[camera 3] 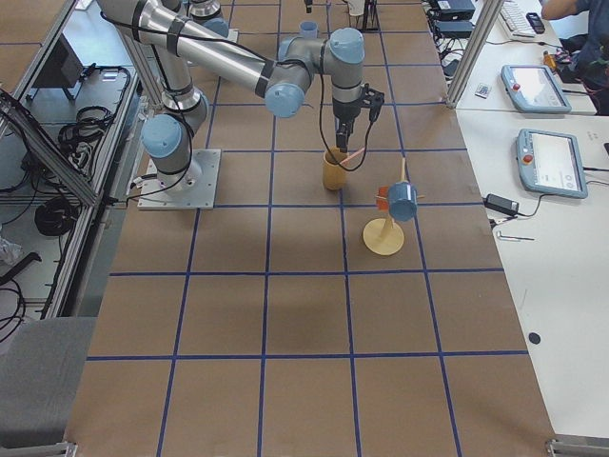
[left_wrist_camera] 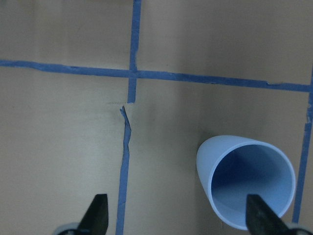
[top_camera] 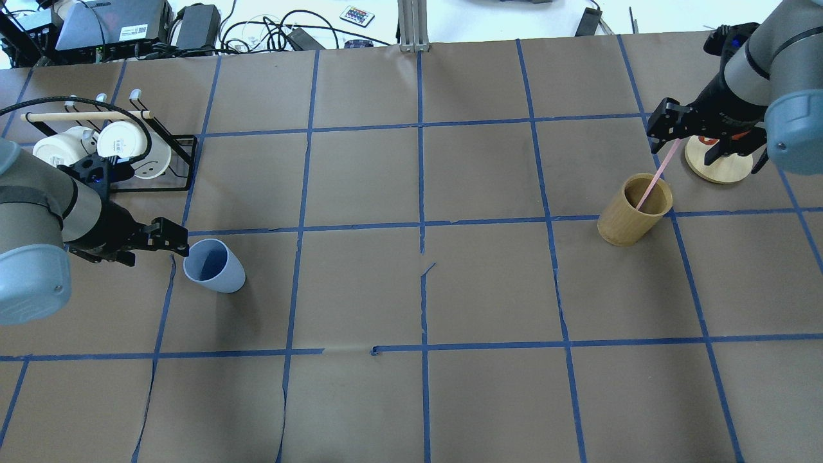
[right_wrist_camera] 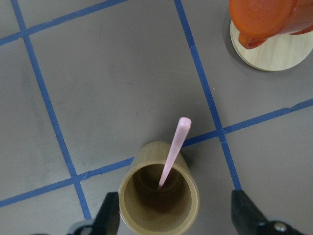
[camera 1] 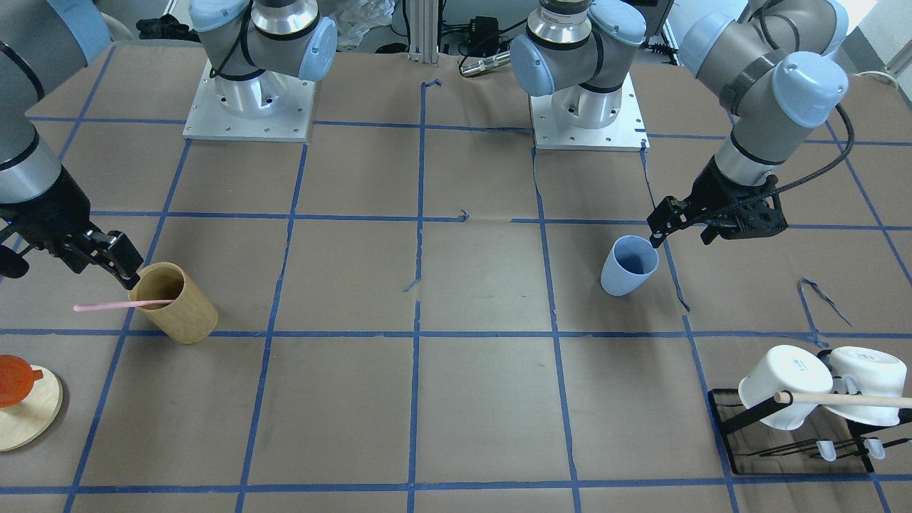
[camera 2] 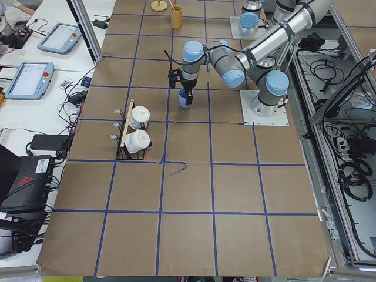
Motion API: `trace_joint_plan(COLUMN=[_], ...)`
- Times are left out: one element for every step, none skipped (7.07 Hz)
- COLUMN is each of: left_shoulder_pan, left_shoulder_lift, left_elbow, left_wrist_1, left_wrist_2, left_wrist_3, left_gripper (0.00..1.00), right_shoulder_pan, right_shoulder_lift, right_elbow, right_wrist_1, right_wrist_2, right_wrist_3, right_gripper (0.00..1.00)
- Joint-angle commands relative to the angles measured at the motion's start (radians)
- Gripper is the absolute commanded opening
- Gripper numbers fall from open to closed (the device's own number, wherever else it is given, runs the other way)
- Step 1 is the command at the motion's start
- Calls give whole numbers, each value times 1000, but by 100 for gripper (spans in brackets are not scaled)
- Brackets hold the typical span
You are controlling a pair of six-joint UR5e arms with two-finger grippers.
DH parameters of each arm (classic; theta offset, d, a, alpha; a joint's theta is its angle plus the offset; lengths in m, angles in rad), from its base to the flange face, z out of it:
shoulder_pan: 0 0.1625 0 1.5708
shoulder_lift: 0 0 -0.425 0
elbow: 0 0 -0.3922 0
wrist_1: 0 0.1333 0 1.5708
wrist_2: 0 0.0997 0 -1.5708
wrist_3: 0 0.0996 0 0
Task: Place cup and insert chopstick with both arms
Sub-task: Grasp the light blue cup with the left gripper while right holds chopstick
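The light blue cup [camera 1: 630, 265] stands upright on the paper-covered table, also in the overhead view [top_camera: 214, 265] and the left wrist view [left_wrist_camera: 247, 188]. My left gripper [top_camera: 168, 241] is open and empty, just beside and above the cup's rim; in the left wrist view [left_wrist_camera: 177, 215] the cup sits by one fingertip. The pink chopstick [top_camera: 654, 180] leans inside a tan wooden cylinder [top_camera: 627, 222]. My right gripper [right_wrist_camera: 176, 215] is open and empty above that cylinder [right_wrist_camera: 193, 196], with the chopstick [right_wrist_camera: 173, 152] pointing up between the fingers.
A black rack with white mugs [camera 1: 805, 406] and a wooden dowel [camera 1: 848, 399] stands near the left arm. An orange object on a round wooden stand [right_wrist_camera: 274, 24] is close beside the cylinder. The two arm bases [camera 1: 249, 107] stand at the robot's side.
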Motion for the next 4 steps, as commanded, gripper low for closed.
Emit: trace_joint_plan(left_shoulder_pan=[-20,-20,-22,-20], left_shoulder_lift=[-30,-56,-79,-108], left_elbow=[-24,-25,-28,-25], left_wrist_1=[9,16,16,14], left_wrist_2=[-7,-33,-33,-31], left_wrist_3=[-28,-47,-48,-49], left_gripper=[100,99,85,70], right_shoulder_pan=[-2,-2,-2,-2], right_shoulder_lift=[47,66,72,72], right_elbow=[2,2,0,-3], right_wrist_1=[-79,-105,-108,-108], right_wrist_2=[12,12,12,12], right_wrist_3=[32,32,30,30], right_gripper=[79,69,62,52])
